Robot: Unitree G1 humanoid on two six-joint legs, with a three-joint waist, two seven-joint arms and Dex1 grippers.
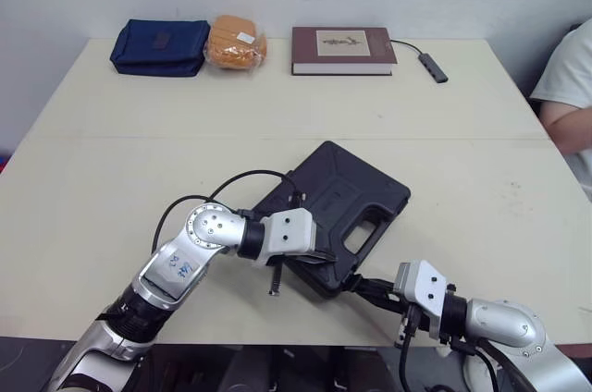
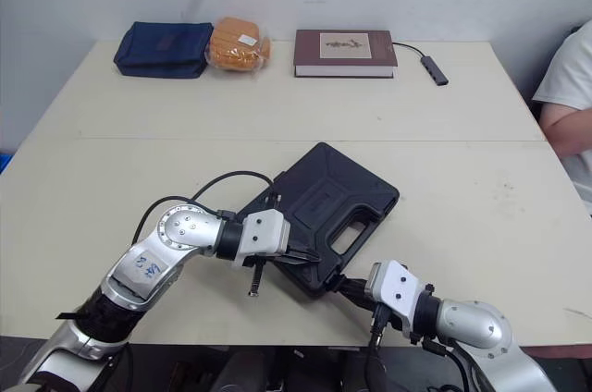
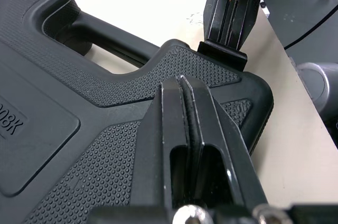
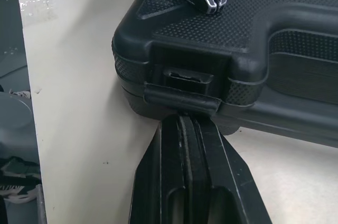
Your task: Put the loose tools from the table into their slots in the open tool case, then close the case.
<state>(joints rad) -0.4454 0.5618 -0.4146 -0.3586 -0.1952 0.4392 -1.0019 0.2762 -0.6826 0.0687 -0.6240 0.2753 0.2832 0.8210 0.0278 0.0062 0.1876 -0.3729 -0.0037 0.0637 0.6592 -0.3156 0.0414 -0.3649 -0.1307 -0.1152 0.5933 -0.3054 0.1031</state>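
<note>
The black tool case (image 1: 347, 196) lies closed on the table, turned at an angle, with its handle cut-out facing me. My left gripper (image 1: 324, 258) is shut and its fingertips (image 3: 182, 84) press on the textured lid near the front corner. My right gripper (image 1: 357, 286) is also shut. It comes in low from the table's front edge, with its tips (image 4: 185, 117) against the bottom of the case's front latch (image 4: 184, 82). The latch sticks out from the case wall. Neither gripper holds anything.
Along the far edge of the table (image 1: 111, 161) lie a blue pouch (image 1: 159, 46), an orange packet (image 1: 237, 42), a brown book (image 1: 343, 50) and a small grey hub on a cable (image 1: 433, 67). A person's arm (image 1: 566, 101) shows at the right edge. The table's front edge is right by the case.
</note>
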